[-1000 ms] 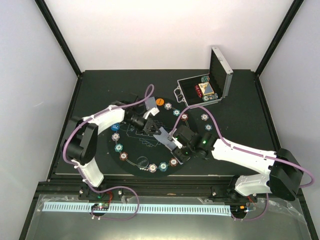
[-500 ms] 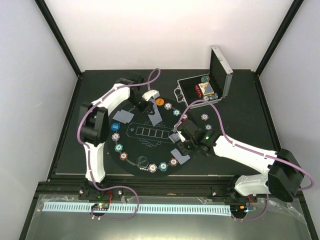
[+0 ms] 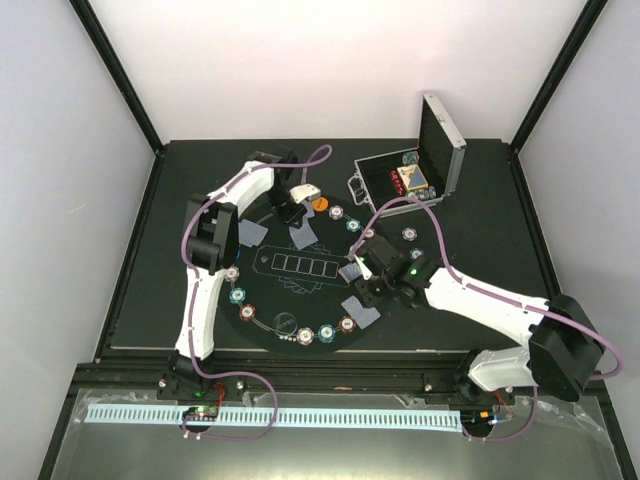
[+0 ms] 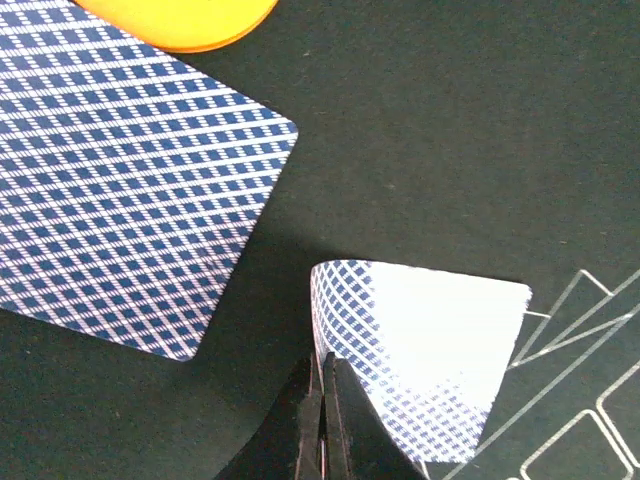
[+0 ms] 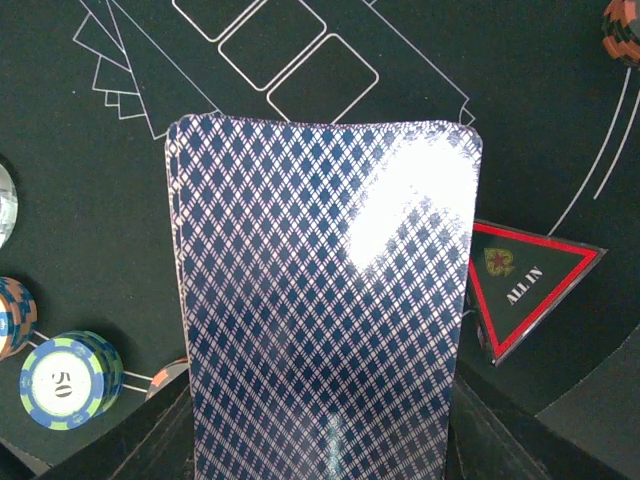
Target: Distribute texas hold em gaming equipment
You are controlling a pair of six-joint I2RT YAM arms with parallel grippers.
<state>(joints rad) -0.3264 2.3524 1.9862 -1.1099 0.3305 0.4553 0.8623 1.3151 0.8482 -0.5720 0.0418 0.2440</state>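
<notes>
My left gripper (image 4: 322,400) (image 3: 297,214) is at the far side of the black mat (image 3: 270,290), shut on the corner of a blue-backed playing card (image 4: 420,350) that curls up from the felt. Another card (image 4: 120,190) lies flat beside it, next to the orange disc (image 4: 180,20) (image 3: 320,204). My right gripper (image 5: 320,440) (image 3: 360,266) hovers over the mat's right half, shut on a deck of cards (image 5: 320,300). The red triangle marker (image 5: 525,280) lies just right of the deck. Poker chips (image 5: 70,380) (image 3: 304,335) ring the mat's edge.
The open silver case (image 3: 455,165) stands at the back right with more chips inside. Overlapping pairs of cards lie on the mat at the left (image 3: 252,233) and under the right arm (image 3: 362,310). Printed card outlines (image 3: 305,264) mark the mat's centre.
My left arm swung from the deck at the mat's centre to its far side, carrying a card. My right gripper shifted slightly with the deck.
</notes>
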